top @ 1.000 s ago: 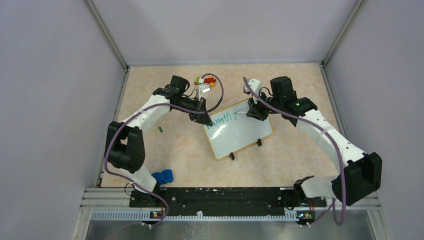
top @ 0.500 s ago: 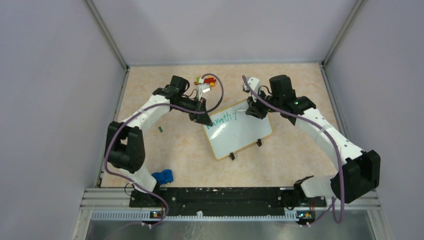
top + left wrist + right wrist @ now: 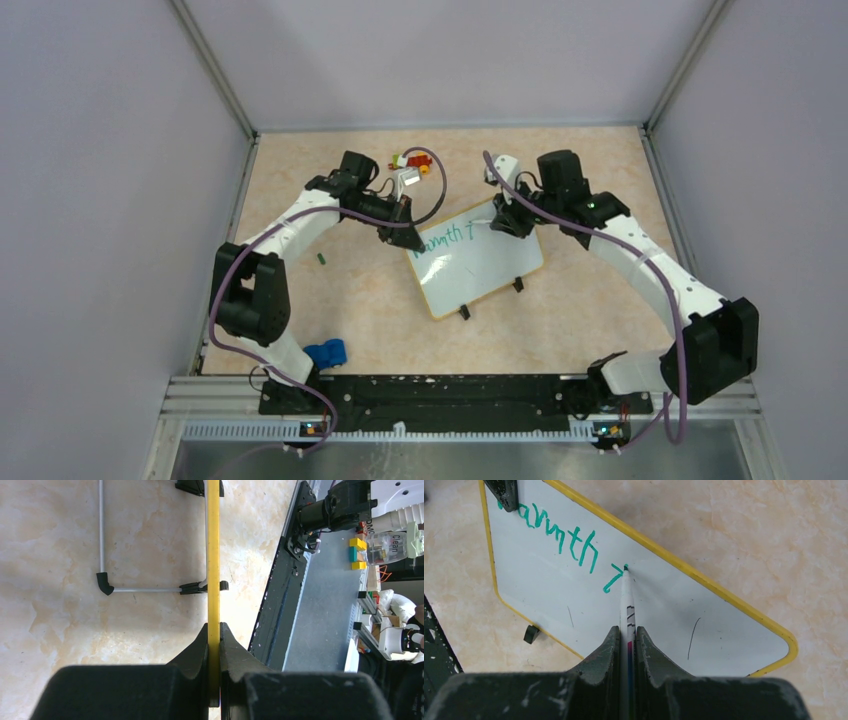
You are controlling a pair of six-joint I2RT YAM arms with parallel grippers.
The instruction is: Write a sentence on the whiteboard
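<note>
The whiteboard (image 3: 480, 270) lies tilted on the table, white with a yellow rim and two black feet. Green lettering (image 3: 445, 238) runs along its top left; the right wrist view (image 3: 559, 535) shows it reading "armth" and a "7"-like stroke. My left gripper (image 3: 405, 232) is shut on the board's top left rim, seen edge-on as a yellow strip (image 3: 213, 580) between the jaws. My right gripper (image 3: 505, 222) is shut on a white marker (image 3: 627, 605), whose green tip touches the board at the end of the last stroke.
A cluster of small coloured blocks (image 3: 410, 162) lies at the back centre. A small green marker cap (image 3: 322, 258) lies left of the board. A blue object (image 3: 326, 353) sits near the left arm's base. Walls enclose the table on three sides.
My right gripper has shifted slightly up and left over the board with the marker. The left gripper and the board have not moved.
</note>
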